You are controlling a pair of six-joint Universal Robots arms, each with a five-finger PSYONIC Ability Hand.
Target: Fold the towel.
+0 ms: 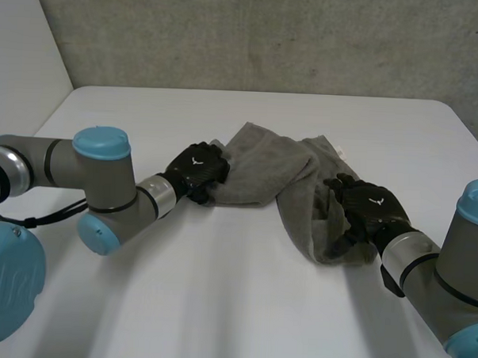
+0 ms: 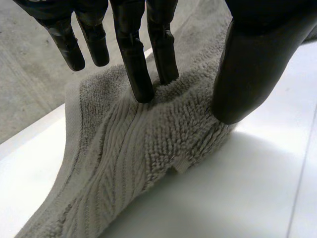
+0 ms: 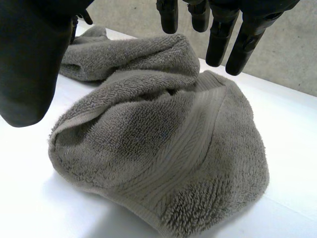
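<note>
A grey towel (image 1: 271,172) lies crumpled across the middle of the white table (image 1: 218,297). My left hand (image 1: 196,171) is at the towel's left end. In the left wrist view two fingers (image 2: 141,69) dig into the towel (image 2: 143,148) and the thumb (image 2: 247,74) presses its edge, so a ridge of cloth is pinched between them. My right hand (image 1: 373,207) is over the bunched right end. In the right wrist view its fingers (image 3: 218,34) and thumb (image 3: 29,64) spread just above the towel (image 3: 163,144) and hold nothing.
A grey concrete wall (image 1: 269,38) runs behind the table's far edge. Bare white tabletop lies in front of the towel and to both sides. My two arms reach in from the near left and near right.
</note>
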